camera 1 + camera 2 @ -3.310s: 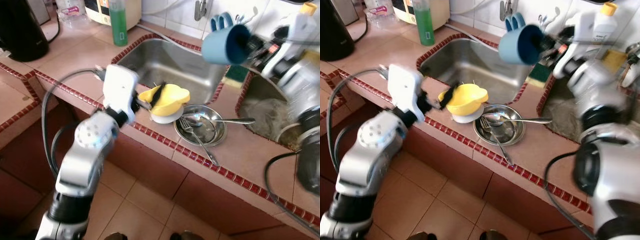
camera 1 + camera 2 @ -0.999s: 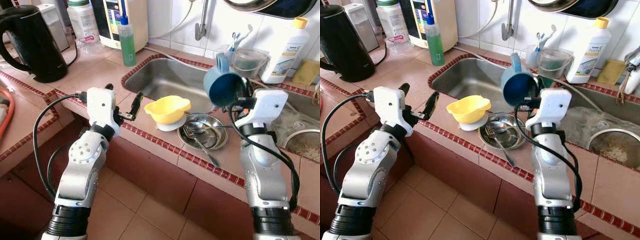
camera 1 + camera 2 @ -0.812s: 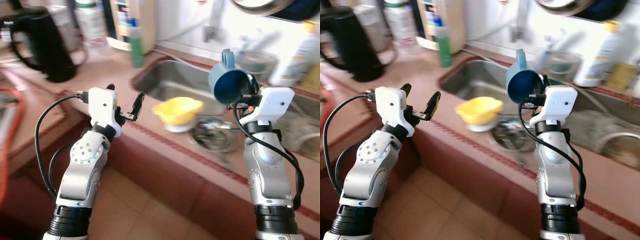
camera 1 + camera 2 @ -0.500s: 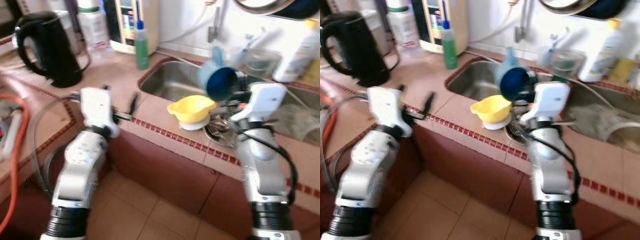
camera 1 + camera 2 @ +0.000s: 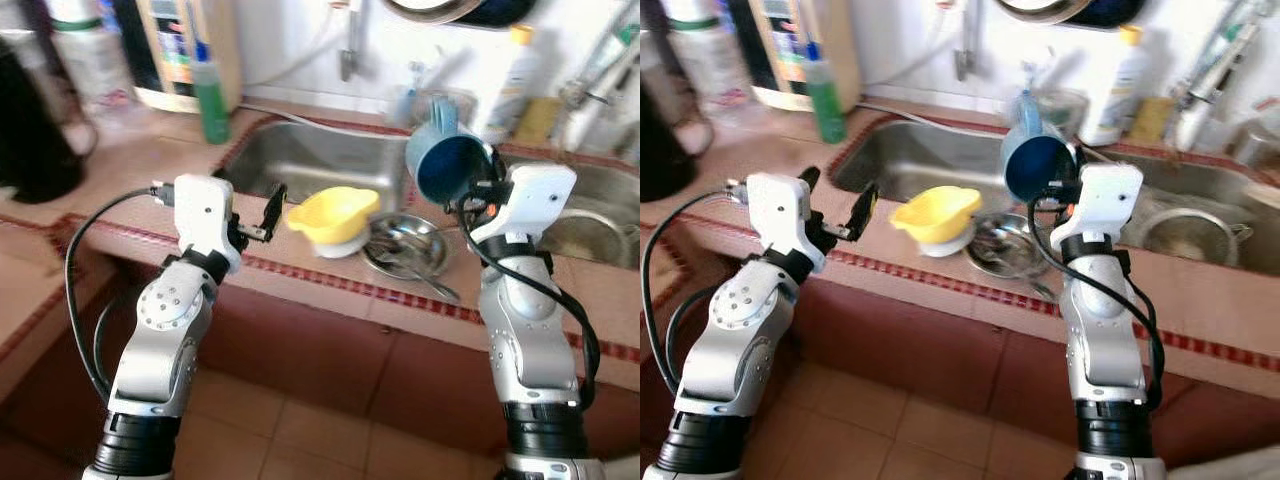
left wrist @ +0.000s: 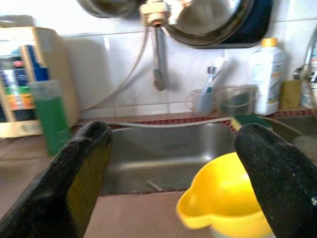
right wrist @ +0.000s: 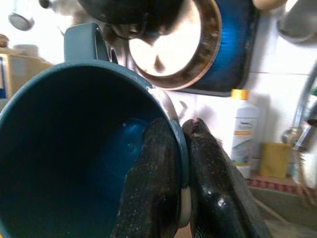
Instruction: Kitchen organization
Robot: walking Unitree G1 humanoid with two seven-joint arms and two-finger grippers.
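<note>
pinching blue mug (image 7: 74,158) rim, right claw (image 7: 184,163), above sink (image 5: 320,160)

Silver jointed arms (image 5: 165,330), white wrist housings, black cables, seemingly black-fingered tools (image 5: 272,205)

Bright daylight — soft motion blur

Both silver arms are raised with elbows bent, forearms angled up and forward over the front edge of the counter (image 5: 330,290). The left gripper (image 5: 262,212) points toward the sink side, its two black fingers (image 6: 84,173) spread wide with nothing between them. The right gripper (image 7: 181,188) is held higher, fingers pinched together on the rim of a blue mug (image 5: 447,165), one finger inside, one outside.
</note>
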